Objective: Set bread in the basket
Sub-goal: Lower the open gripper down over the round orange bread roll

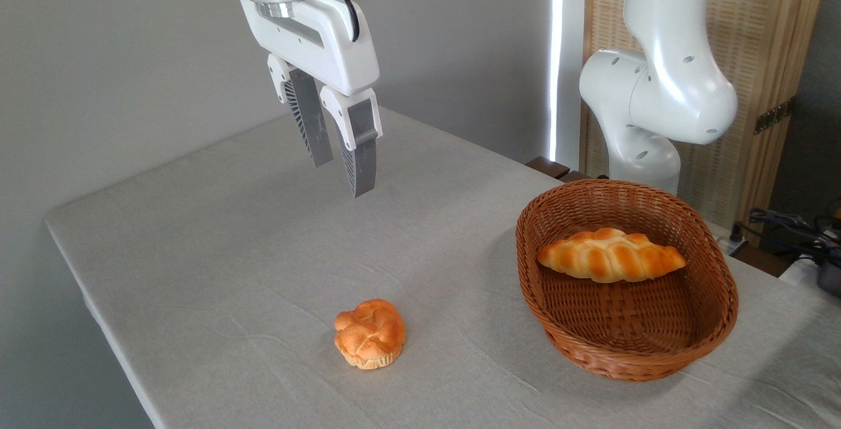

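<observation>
Claw (341, 176) hangs empty, fingers fully parted, high above bread (369, 334).

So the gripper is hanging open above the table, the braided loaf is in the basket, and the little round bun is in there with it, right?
Not quite. In the camera view the round bun sits on the table, left of the basket, not inside it. The rest holds: the gripper hangs open above the table, and the braided loaf lies in the basket.

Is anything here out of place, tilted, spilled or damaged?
Nothing stands out. The bun sits whole on the table, the braided loaf lies in the upright basket, and the gripper hangs empty.
</observation>
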